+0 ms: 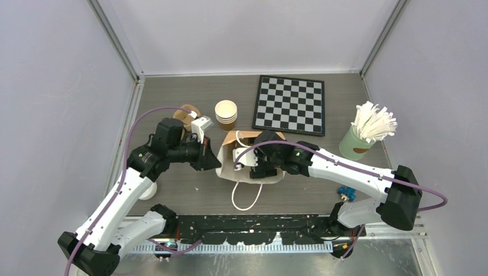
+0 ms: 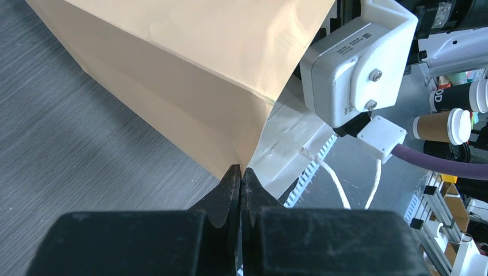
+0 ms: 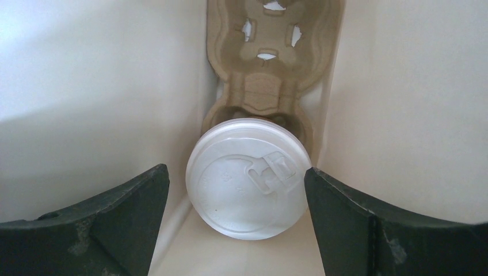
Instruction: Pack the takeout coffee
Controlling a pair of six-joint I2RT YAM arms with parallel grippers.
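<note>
Nearest us, both arm bases are bolted to a black rail (image 1: pixel 253 221) at the near edge of the dark, wood-grained table (image 1: pixel 190 198). A small blue thing (image 1: pixel 345 192) lies by the right base, and a white round thing (image 1: pixel 148 191) shows partly from under the left arm. A little farther in lies the white handle loop (image 1: pixel 244 198) of the brown paper bag (image 1: pixel 229 145), which stands mid-table between the arms. We see the left gripper (image 2: pixel 240 179) at the bag's left edge, its fingers pressed together and pinching the paper there. The right gripper (image 3: pixel 236 172) reaches into the bag's mouth with its fingers spread wide, one on each side of the takeout coffee (image 3: pixel 247 178). The fingers are just beside the coffee's lid, and we cannot tell whether either one touches it. Only the coffee's white lid shows. It sits in a well of a moulded pulp carrier (image 3: pixel 267 69), closed in by the bag's pale inner walls. Beyond the bag are a stack of lidless tan cups (image 1: pixel 226 114), a brown thing (image 1: pixel 185 112) half hidden by the left arm, and, on the right, a green cup of white sticks (image 1: pixel 359 138). Farthest back lies a chessboard (image 1: pixel 289 104). Pale grey-lilac walls (image 1: pixel 57 86) enclose the table on three sides.
</note>
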